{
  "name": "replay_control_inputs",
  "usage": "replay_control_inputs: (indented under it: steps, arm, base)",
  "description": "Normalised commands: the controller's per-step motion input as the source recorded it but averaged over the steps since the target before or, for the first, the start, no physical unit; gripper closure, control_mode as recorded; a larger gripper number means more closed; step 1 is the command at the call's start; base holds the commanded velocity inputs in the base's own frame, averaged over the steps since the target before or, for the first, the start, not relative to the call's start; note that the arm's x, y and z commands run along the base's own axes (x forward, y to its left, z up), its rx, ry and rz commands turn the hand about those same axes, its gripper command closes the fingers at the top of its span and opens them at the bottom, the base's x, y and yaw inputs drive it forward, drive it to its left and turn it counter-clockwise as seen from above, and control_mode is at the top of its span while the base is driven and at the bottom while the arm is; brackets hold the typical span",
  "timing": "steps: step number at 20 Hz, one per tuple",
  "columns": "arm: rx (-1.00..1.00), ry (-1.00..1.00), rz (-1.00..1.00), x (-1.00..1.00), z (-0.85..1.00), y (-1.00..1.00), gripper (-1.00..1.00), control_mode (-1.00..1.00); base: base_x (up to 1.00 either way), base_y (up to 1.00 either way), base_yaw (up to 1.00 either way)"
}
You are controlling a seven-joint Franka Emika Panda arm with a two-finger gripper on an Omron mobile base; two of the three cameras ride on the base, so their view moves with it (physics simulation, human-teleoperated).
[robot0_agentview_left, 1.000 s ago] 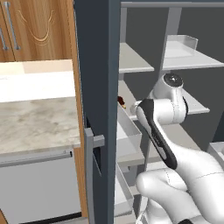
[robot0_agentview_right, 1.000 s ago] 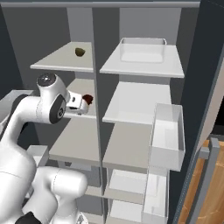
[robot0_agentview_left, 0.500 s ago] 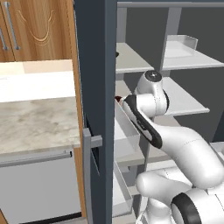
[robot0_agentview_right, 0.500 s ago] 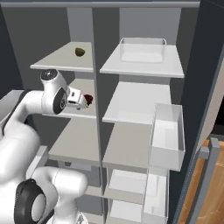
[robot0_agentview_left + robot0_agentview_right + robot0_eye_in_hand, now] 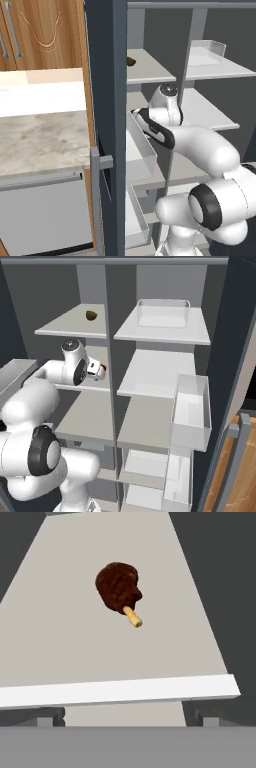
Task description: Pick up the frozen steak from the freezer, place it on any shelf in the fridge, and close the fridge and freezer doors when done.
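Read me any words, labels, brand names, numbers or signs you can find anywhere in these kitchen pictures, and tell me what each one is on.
None: no readable text, number, brand or sign on anything.
The frozen steak is unmarked.
The freezer shelf under it is plain grey.
The slate-blue door shows no lettering from this side.
The wooden cabinet bears only a carved curl, not writing.

frozen steak (image 5: 119,587) alone on a light grey shelf (image 5: 60,647)
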Motion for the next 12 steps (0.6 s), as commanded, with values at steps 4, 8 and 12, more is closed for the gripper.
replay_control_inputs:
  steps: [4,8,12]
  arm:
    - [0.0,0.0,0.0,0.68,-0.02,0.0,-1.0,-1.0]
    - [0.0,0.0,0.0,0.53,-0.16,0.0,-1.0,-1.0]
    - [-0.05,0.0,0.0,0.42,-0.38,0.0,-1.0,-1.0]
  base:
    - [0.0,0.0,0.0]
    - [0.0,0.0,0.0]
    - [0.0,0.0,0.0]
